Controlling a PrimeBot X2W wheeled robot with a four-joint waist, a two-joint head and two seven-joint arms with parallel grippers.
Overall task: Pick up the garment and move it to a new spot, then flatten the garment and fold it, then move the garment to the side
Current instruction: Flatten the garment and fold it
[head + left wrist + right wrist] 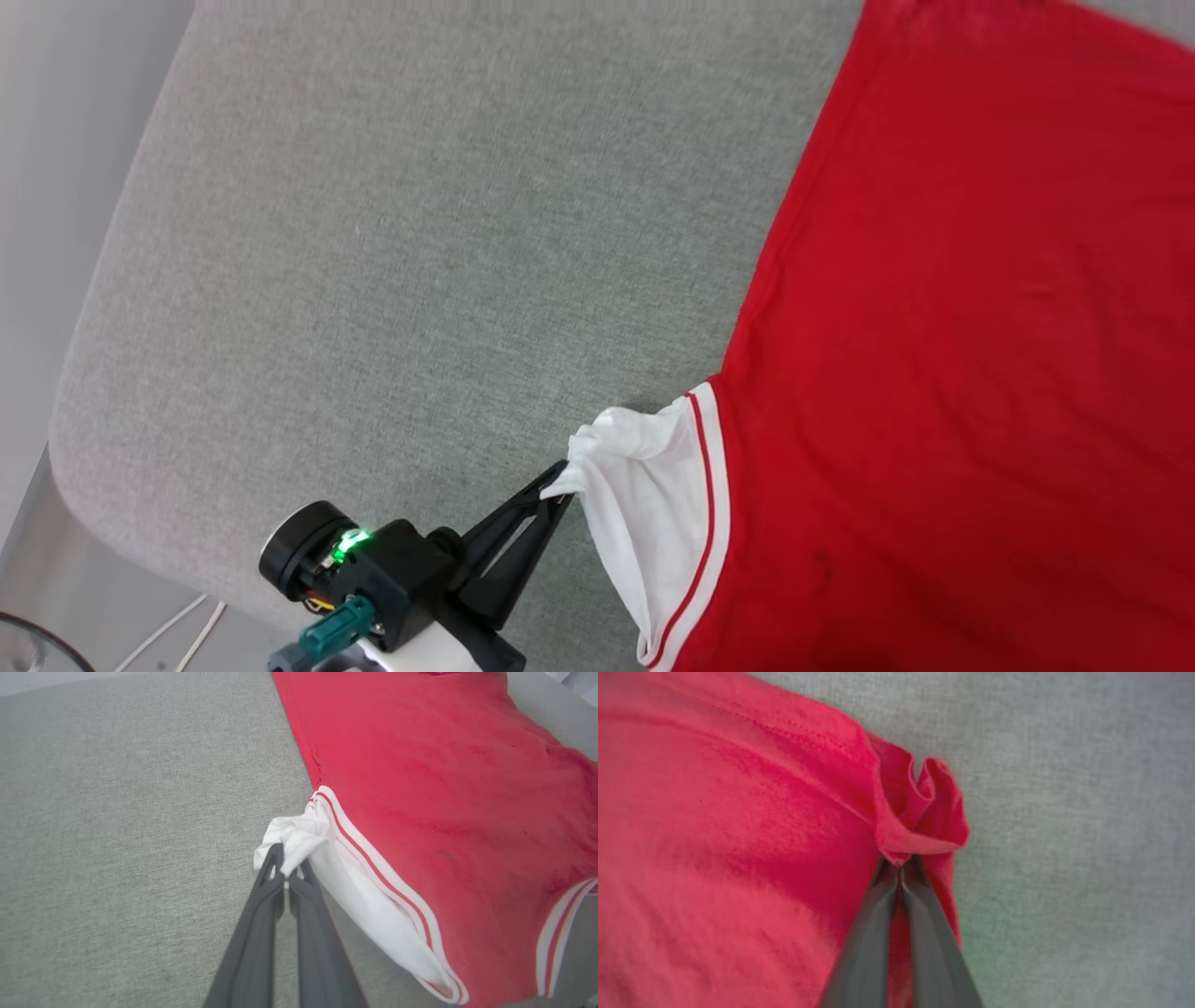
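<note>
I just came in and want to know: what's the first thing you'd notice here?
The big red shirt spread over the right of the grey surface. At its near edge, the left tool pinches the bunched white sleeve. The right tool is shut on a crumpled red corner.

The red garment (952,308) lies spread flat across the right of the head view. Its white sleeve (644,504), edged with red-striped trim, bunches to a point at lower centre.
</note>
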